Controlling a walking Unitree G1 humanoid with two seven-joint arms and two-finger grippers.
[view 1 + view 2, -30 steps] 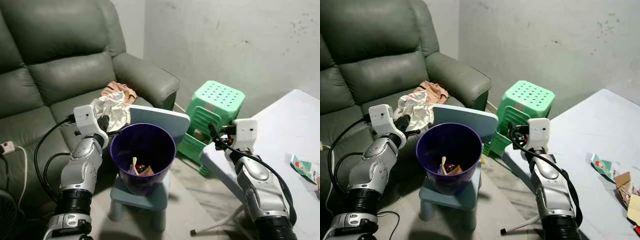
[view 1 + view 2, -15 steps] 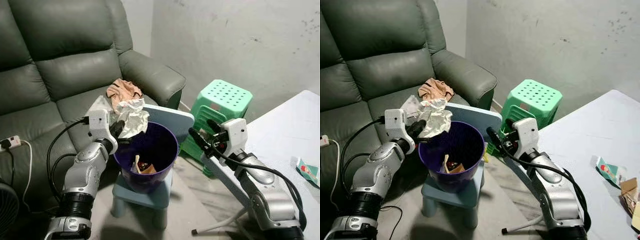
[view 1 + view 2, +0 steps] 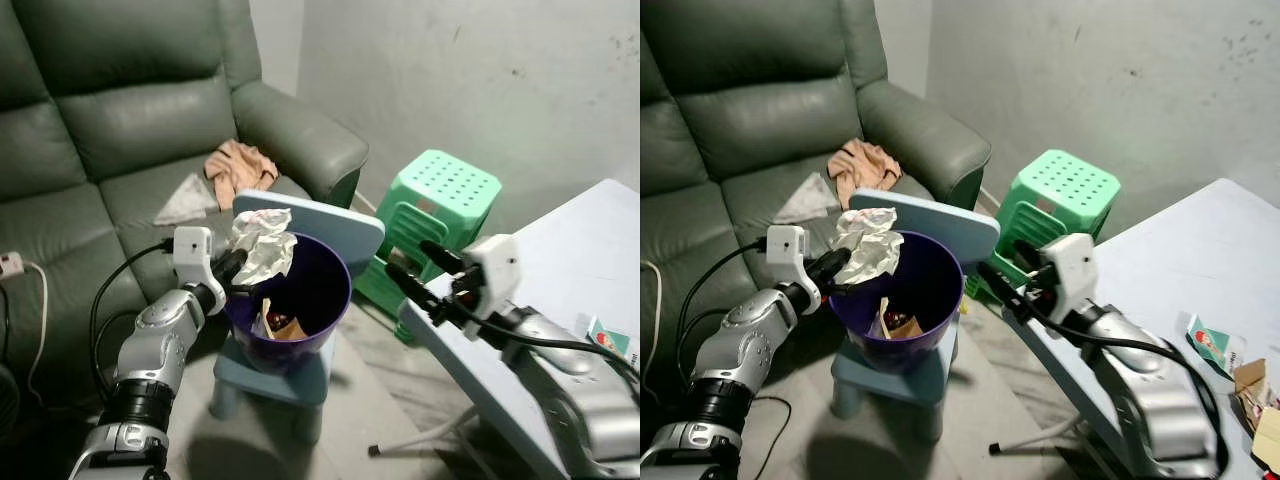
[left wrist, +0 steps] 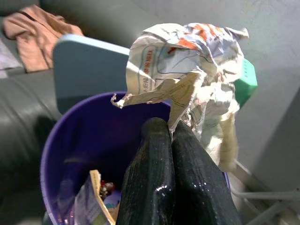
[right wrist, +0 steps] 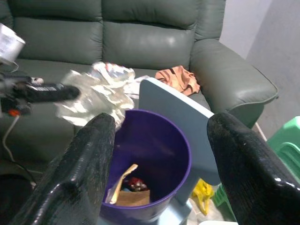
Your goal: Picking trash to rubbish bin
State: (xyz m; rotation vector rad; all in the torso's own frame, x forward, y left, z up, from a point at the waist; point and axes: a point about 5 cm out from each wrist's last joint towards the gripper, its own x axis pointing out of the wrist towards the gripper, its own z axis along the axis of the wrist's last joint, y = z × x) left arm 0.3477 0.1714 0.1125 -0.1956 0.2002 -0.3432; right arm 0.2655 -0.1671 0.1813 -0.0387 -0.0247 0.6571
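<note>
A purple rubbish bin (image 3: 300, 305) stands on a small light-blue chair (image 3: 300, 215), with some trash lying at its bottom. My left gripper (image 3: 236, 266) is shut on a crumpled piece of white printed paper (image 3: 262, 243), held over the bin's left rim. The wrist view shows the same paper (image 4: 187, 75) pinched at my closed fingertips above the bin (image 4: 89, 140). My right gripper (image 3: 418, 268) is open, held in the air to the right of the bin and pointing toward it, with nothing between its fingers (image 5: 89, 164).
A grey-green sofa (image 3: 120, 120) with a peach cloth (image 3: 240, 165) on its seat stands behind the bin. To the right are a green plastic stool (image 3: 440, 215) and a white table (image 3: 590, 270) carrying small packets (image 3: 1210, 345). A cable runs at the far left.
My left gripper has carried the paper to the right, from beside the bin to over its rim. My right gripper has swung toward the bin. The camera has shifted.
</note>
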